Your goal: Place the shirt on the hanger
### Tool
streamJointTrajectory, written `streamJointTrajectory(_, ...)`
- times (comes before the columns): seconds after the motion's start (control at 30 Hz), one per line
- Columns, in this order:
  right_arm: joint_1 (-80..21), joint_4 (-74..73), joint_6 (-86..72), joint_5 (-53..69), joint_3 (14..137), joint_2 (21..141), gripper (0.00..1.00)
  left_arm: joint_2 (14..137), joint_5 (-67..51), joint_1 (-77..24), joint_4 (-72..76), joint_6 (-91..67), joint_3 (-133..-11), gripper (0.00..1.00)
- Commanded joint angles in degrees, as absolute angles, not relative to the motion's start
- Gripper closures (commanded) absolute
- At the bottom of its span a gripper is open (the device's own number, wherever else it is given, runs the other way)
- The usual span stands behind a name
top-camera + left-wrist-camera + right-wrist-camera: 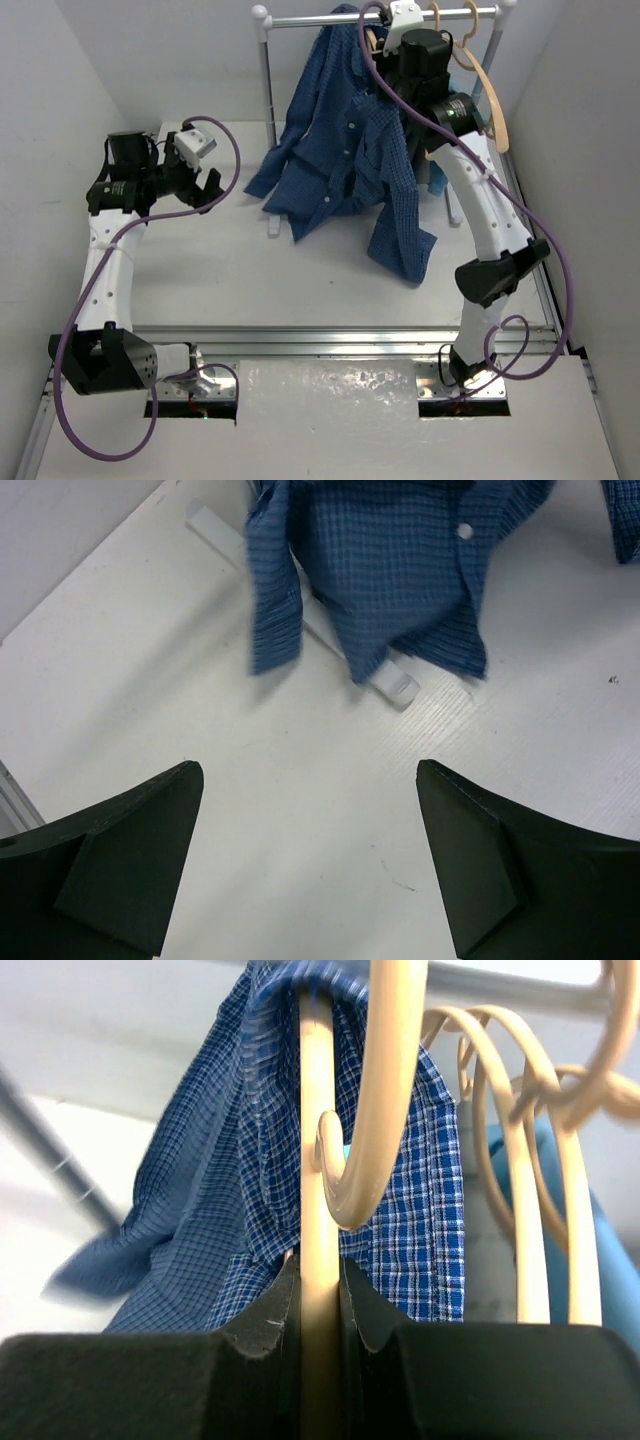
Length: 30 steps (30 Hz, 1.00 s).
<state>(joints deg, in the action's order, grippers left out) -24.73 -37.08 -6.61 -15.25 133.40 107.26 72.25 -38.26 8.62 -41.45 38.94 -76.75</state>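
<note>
I'm seeing bright, even light falling from above across the white worktop (200,280), with only soft shadows pooling beneath the shirt (345,160). Glare is flaring off the glossy panel (330,395) at the near edge. In the left wrist view the shirt's hanging flap is smearing slightly. In the right wrist view the hanger (318,1260) is sitting out of focus against a washed-out background.
</note>
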Motion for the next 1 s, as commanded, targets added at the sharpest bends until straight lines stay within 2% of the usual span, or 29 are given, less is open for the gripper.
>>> streamJointTrajectory(0.0,-24.3,-20.1,-2.1,-20.3,134.6,107.7,1.00,69.7,-39.5,8.6,-39.2,38.5,-76.0,0.14)
streamJointTrajectory(0.3,-23.5,-13.0,-1.6,-20.0,131.6,108.4,1.00,68.7,-39.3,8.5,-39.6,38.4,-74.3,0.14)
streamJointTrajectory(0.57,-22.3,-14.1,-3.2,-19.4,134.2,114.9,1.00,68.2,-39.8,8.6,-39.8,38.2,-73.7,0.15)
streamJointTrajectory(0.97,-20.9,-19.9,-9.1,-15.2,133.2,117.9,1.00,67.7,-39.8,8.6,-40.6,38.4,-72.6,0.15)
